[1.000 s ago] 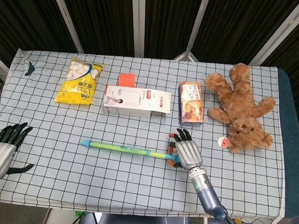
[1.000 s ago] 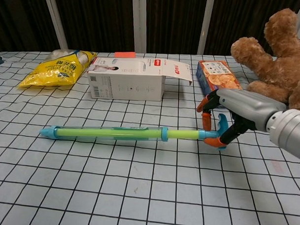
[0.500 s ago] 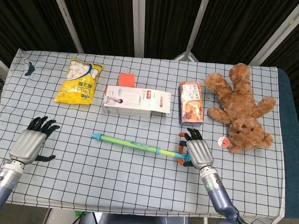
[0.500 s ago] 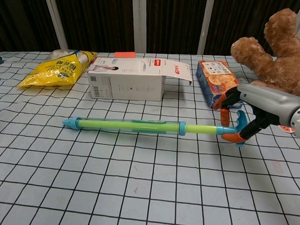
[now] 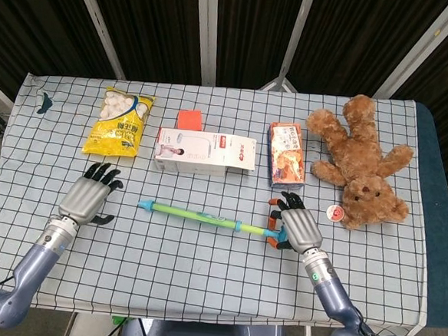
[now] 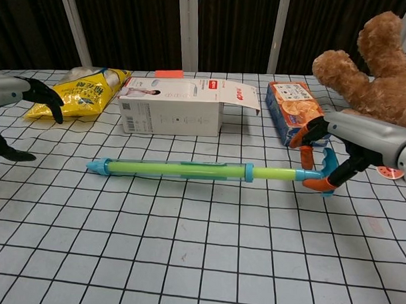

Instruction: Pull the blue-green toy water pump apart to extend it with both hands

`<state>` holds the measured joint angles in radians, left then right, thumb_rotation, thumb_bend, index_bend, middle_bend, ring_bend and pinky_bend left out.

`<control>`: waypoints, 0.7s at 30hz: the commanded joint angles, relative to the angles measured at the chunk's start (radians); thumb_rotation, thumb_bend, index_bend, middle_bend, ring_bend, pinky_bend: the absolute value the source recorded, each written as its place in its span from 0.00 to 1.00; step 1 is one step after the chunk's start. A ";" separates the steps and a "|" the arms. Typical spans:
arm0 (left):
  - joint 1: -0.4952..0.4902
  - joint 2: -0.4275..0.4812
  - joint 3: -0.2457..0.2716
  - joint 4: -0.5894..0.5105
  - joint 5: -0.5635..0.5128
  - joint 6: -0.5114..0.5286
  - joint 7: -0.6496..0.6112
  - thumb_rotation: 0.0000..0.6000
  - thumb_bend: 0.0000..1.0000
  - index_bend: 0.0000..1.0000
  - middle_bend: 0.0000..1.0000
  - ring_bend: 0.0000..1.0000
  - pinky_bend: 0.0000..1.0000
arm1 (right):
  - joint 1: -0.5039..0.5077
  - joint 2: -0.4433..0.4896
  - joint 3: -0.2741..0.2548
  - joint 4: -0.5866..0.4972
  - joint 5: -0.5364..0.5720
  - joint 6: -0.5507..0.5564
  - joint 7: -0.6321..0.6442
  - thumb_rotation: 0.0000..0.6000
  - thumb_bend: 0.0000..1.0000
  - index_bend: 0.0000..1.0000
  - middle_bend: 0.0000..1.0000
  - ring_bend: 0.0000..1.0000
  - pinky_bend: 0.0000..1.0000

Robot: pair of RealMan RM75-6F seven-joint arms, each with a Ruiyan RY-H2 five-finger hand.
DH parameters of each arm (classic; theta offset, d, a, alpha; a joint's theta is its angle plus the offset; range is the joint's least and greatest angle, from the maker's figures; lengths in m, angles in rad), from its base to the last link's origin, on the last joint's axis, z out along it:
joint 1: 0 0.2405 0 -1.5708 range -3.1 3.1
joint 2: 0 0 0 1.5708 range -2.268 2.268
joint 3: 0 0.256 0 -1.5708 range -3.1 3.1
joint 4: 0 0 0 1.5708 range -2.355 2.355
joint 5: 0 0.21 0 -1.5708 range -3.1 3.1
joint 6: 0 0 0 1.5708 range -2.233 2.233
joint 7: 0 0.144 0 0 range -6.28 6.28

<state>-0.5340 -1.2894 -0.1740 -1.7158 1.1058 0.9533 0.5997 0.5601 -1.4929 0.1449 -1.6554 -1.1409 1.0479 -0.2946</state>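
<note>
From the head view, the toy water pump (image 5: 205, 216) lies across the checked tablecloth (image 5: 201, 278), in front of the white box (image 5: 203, 153). The right hand (image 5: 296, 224) is clamped on the pump's blue handle at its right end. The left hand (image 5: 88, 196) hovers well apart from the pump's blue tip, fingers spread and holding nothing. A yellow snack bag (image 5: 120, 121), an orange carton (image 5: 285, 155) and a teddy bear (image 5: 360, 161) sit further back

From the chest view, the pump (image 6: 182, 169) lies flat, its thin yellow-green rod showing between the barrel and the handle. The right hand (image 6: 350, 145) wraps the handle, while the left hand (image 6: 21, 100) shows at the frame's left edge, fingers curved apart, near the snack bag (image 6: 78, 91)
</note>
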 commanded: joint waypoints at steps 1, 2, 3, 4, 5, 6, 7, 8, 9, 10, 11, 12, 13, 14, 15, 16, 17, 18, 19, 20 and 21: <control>-0.050 -0.051 -0.001 0.035 -0.054 -0.042 0.038 1.00 0.32 0.33 0.12 0.00 0.03 | 0.000 0.003 -0.002 0.000 -0.001 -0.001 0.001 1.00 0.36 0.66 0.25 0.00 0.00; -0.060 -0.062 0.000 0.042 -0.064 -0.047 0.046 1.00 0.33 0.33 0.12 0.00 0.03 | -0.001 0.004 -0.002 0.000 -0.001 -0.001 0.002 1.00 0.36 0.66 0.25 0.00 0.00; -0.069 -0.073 0.001 0.049 -0.072 -0.051 0.053 1.00 0.33 0.33 0.12 0.00 0.03 | -0.001 0.005 -0.002 0.000 0.000 -0.001 0.003 1.00 0.36 0.66 0.25 0.00 0.00; -0.074 -0.079 0.001 0.053 -0.076 -0.053 0.056 1.00 0.34 0.33 0.12 0.00 0.03 | -0.001 0.006 -0.002 0.000 0.000 -0.001 0.004 1.00 0.36 0.66 0.25 0.00 0.00; -0.084 -0.093 0.001 0.061 -0.084 -0.056 0.063 1.00 0.35 0.34 0.12 0.00 0.03 | -0.001 0.007 -0.002 0.000 0.000 -0.001 0.004 1.00 0.36 0.66 0.25 0.00 0.00; -0.090 -0.102 0.001 0.066 -0.088 -0.060 0.067 1.00 0.35 0.34 0.12 0.00 0.03 | -0.001 0.008 -0.002 -0.001 0.000 0.000 0.004 1.00 0.36 0.66 0.25 0.00 0.00; -0.101 -0.117 0.001 0.075 -0.097 -0.064 0.074 1.00 0.36 0.34 0.12 0.00 0.03 | -0.002 0.010 -0.002 -0.001 0.000 0.000 0.006 1.00 0.36 0.66 0.25 0.00 0.00; -0.107 -0.126 0.001 0.080 -0.101 -0.066 0.078 1.00 0.36 0.34 0.12 0.00 0.03 | -0.002 0.010 -0.002 -0.001 0.000 0.000 0.006 1.00 0.36 0.66 0.25 0.00 0.00; -0.117 -0.142 0.000 0.091 -0.110 -0.067 0.087 1.00 0.36 0.34 0.12 0.00 0.03 | -0.002 0.012 -0.002 0.000 0.000 -0.001 0.007 1.00 0.36 0.66 0.25 0.00 0.00; -0.122 -0.150 0.000 0.096 -0.114 -0.067 0.091 1.00 0.37 0.34 0.12 0.00 0.03 | -0.002 0.012 -0.003 -0.001 0.000 -0.001 0.008 1.00 0.36 0.66 0.25 0.00 0.00; -0.131 -0.166 -0.001 0.106 -0.123 -0.066 0.098 1.00 0.37 0.34 0.12 0.00 0.03 | -0.002 0.013 -0.003 -0.001 0.000 -0.002 0.010 1.00 0.36 0.66 0.25 0.00 0.00; -0.139 -0.181 -0.001 0.115 -0.133 -0.065 0.104 1.00 0.37 0.34 0.12 0.00 0.03 | -0.002 0.015 -0.002 -0.002 0.000 -0.003 0.011 1.00 0.36 0.66 0.25 0.00 0.00; -0.149 -0.198 0.000 0.124 -0.148 -0.062 0.114 1.00 0.38 0.34 0.12 0.00 0.03 | -0.001 0.016 -0.002 -0.002 0.000 -0.004 0.013 1.00 0.36 0.66 0.25 0.00 0.00; -0.154 -0.208 0.001 0.129 -0.156 -0.060 0.120 1.00 0.39 0.34 0.12 0.00 0.03 | -0.001 0.017 -0.002 -0.002 0.000 -0.004 0.015 1.00 0.36 0.66 0.25 0.00 0.00; -0.160 -0.218 0.002 0.133 -0.163 -0.057 0.126 1.00 0.39 0.34 0.12 0.00 0.03 | -0.001 0.018 -0.002 -0.002 0.000 -0.005 0.016 1.00 0.36 0.66 0.25 0.00 0.00; -0.168 -0.230 0.004 0.140 -0.173 -0.053 0.136 1.00 0.40 0.34 0.12 0.00 0.03 | -0.001 0.019 -0.002 -0.002 -0.001 -0.005 0.018 1.00 0.36 0.66 0.25 0.00 0.00; -0.173 -0.238 0.006 0.145 -0.179 -0.050 0.142 1.00 0.40 0.34 0.12 0.00 0.03 | -0.001 0.020 -0.002 -0.001 -0.001 -0.005 0.019 1.00 0.36 0.66 0.25 0.00 0.00; -0.178 -0.246 0.007 0.150 -0.185 -0.047 0.147 1.00 0.41 0.34 0.12 0.00 0.03 | -0.001 0.021 -0.002 -0.001 -0.001 -0.006 0.021 1.00 0.36 0.66 0.25 0.00 0.00; -0.182 -0.253 0.008 0.155 -0.192 -0.045 0.151 1.00 0.41 0.35 0.12 0.00 0.03 | -0.001 0.022 -0.002 -0.001 -0.001 -0.006 0.022 1.00 0.36 0.66 0.25 0.00 0.00; -0.186 -0.260 0.009 0.159 -0.200 -0.043 0.154 1.00 0.41 0.35 0.12 0.00 0.03 | -0.001 0.022 -0.002 0.000 -0.001 -0.006 0.023 1.00 0.36 0.66 0.25 0.00 0.00; -0.191 -0.268 0.009 0.165 -0.207 -0.041 0.156 1.00 0.41 0.35 0.12 0.00 0.03 | -0.001 0.023 -0.001 0.000 -0.001 -0.006 0.025 1.00 0.36 0.66 0.25 0.00 0.00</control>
<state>-0.7186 -1.5492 -0.1667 -1.5580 0.9064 0.9084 0.7515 0.5592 -1.4702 0.1435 -1.6555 -1.1421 1.0418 -0.2703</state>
